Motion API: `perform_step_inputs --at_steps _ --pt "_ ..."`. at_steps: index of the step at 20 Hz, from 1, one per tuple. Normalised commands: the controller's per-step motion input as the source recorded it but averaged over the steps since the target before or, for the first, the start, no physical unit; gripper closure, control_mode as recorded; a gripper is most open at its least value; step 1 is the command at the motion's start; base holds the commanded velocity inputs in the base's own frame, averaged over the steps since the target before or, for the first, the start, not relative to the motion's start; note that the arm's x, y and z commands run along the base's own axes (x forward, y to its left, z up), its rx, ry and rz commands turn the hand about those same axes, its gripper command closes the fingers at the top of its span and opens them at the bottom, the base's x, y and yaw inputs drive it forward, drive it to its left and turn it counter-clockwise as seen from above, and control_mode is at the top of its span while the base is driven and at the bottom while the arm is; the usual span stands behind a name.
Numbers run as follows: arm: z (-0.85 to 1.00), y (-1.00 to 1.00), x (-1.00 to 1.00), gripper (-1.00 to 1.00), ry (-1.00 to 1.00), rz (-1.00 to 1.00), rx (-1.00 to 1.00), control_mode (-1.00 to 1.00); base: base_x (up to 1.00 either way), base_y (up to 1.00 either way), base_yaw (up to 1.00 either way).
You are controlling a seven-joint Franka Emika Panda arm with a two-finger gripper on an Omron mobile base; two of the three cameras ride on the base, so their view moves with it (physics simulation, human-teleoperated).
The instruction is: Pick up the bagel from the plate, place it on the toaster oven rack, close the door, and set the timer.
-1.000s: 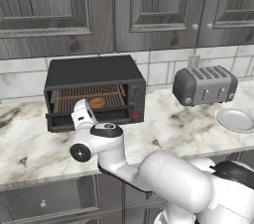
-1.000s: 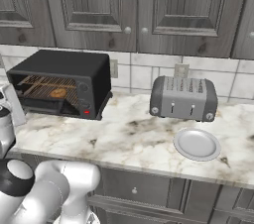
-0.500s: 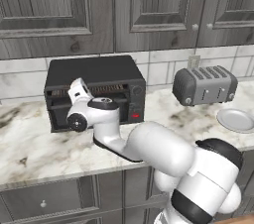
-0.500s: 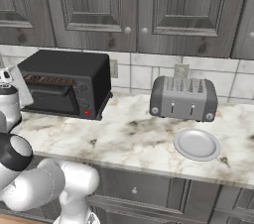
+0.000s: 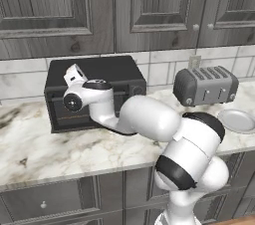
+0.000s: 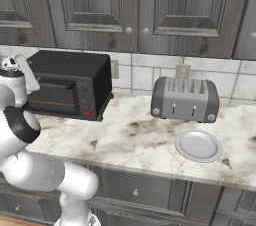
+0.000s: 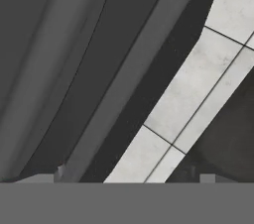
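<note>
End effector point(image 5: 73, 75) sitting spread wide, pointing forward at the oven's top edge and the wall behind; it's risking missing the timer knob.

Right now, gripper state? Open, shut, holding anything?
Gripper: open and holding nothing, raised in front of the upper left of the black box-shaped toaster oven, pointing forward toward the oven's top and the tiled wall.
</note>
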Motion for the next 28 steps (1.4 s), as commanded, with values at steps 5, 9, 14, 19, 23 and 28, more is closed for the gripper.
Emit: perform_step_inputs --at_steps 5,9,14,19,23,28 --pt "0.15 0.05 0.33 -1.0 0.0 0.0 -0.04 -1.0 0.0 0.0 0.0" --pt "1.0 -0.09 -0.39 -1.0 0.0 0.01 0.0 -1.0 0.0 0.0 0.0" --pt "0.95 -0.25 -0.54 -1.0 0.08 0.0 0.0 -1.0 0.0 0.0 0.0" --pt "0.16 -0.4 -0.46 -1.0 0.28 -0.15 0.06 -1.0 0.0 0.0 0.0" --pt "-0.07 -0.26 -0.58 -1.0 0.2 -0.47 0.16 -1.0 0.0 0.0 0.0" --pt "-0.19 -0.2 -0.52 -1.0 0.04 -0.53 0.13 -1.0 0.0 0.0 0.0"
